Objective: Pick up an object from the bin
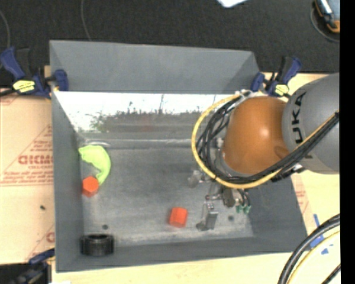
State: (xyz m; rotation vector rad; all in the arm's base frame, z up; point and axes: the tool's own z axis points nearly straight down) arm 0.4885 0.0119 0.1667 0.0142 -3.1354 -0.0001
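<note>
Grey metal bin (65, 176), floor mostly bare, four loose things in all. Gripper (210, 215) hangs low over the near-right part of the floor, slung beneath the arm's rounded orange cover (251, 136) and its loop of black and yellow cables (200, 141). The wrist hardware shadows the tool's tip, so I cannot tell whether the jaws are apart or closed; nothing is seen held between them. Nearest thing: a small orange-red block (177, 216), flat on the floor just left of the gripper and apart from it, near the bin's near wall. By closeness it is the likeliest pick, and the gripper would need to go left to straddle it. It sits alone with bare metal on all sides, which leaves room to come down either side of it; only the sloping near wall lies close, and that could crowd a descent from that side. The rest lie well away at the left: a lime-green curved soft-looking piece (96, 160) against the left wall, a second orange-red block (90, 186) touching its lower end, and a black squat ring (97, 244) in the near-left corner. None of these obstructs the near block. The pair at the left would be harder to separate, and the ring is tucked into the corner.
</note>
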